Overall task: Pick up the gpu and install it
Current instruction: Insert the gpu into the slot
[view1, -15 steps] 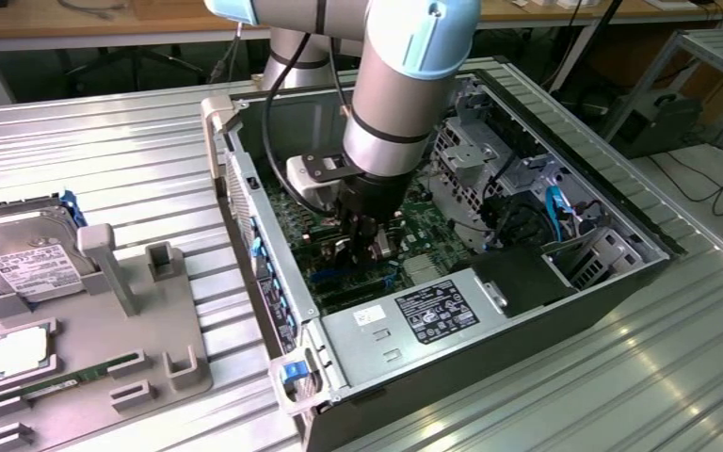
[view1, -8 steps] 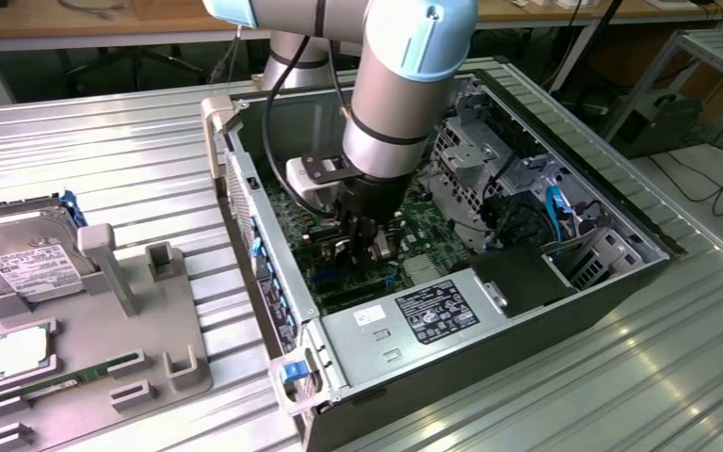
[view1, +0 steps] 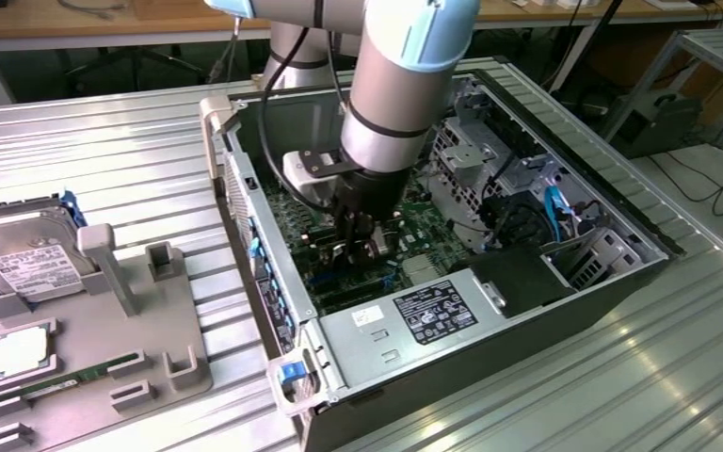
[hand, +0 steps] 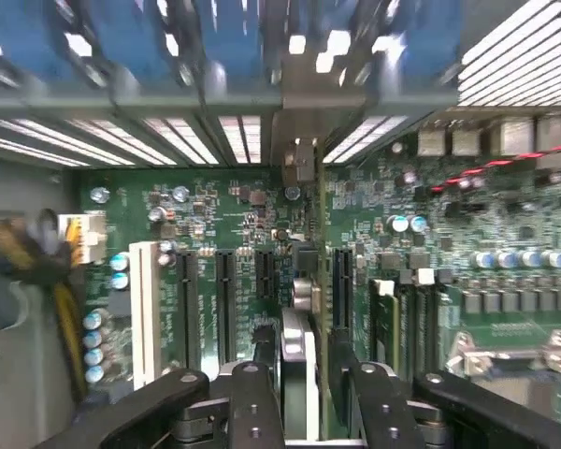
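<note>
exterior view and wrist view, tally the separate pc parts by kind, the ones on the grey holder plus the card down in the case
hard drive: 1
green memory stick: 1
flat square silver part: 1
gpu: 1
total: 4

Evenly bright, daylight-like. Strong glare on the ribbed metal table toward four o'clock in the exterior view. Light shade inside the computer case. Smeared by motion blur near twelve o'clock in the wrist view, sharper across the motherboard.
</note>
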`<act>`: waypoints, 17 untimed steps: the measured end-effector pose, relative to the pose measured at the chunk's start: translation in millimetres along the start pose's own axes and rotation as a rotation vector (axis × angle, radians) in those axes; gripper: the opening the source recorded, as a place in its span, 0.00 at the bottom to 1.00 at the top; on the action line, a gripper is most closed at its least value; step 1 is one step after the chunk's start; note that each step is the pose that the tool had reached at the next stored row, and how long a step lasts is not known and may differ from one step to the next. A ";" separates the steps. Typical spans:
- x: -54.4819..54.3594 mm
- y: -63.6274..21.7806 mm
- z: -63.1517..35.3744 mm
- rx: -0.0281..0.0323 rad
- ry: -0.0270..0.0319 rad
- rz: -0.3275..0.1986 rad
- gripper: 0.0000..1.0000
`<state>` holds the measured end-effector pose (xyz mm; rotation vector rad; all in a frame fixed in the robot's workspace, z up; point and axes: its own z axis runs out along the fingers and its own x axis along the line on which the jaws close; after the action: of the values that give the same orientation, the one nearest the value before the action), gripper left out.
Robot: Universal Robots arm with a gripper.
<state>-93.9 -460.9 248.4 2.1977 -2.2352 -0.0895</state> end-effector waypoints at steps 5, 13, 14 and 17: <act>-2.8 1.6 -35.0 0.0009 0.0000 0.000 0.36; -5.2 2.7 -60.9 0.0022 0.0004 0.000 0.36; -5.2 2.7 -60.9 0.0022 0.0003 0.000 0.36; -5.2 2.8 -60.9 0.0022 0.0004 0.000 0.27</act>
<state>-93.8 -457.9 309.6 2.1987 -2.2361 -0.0866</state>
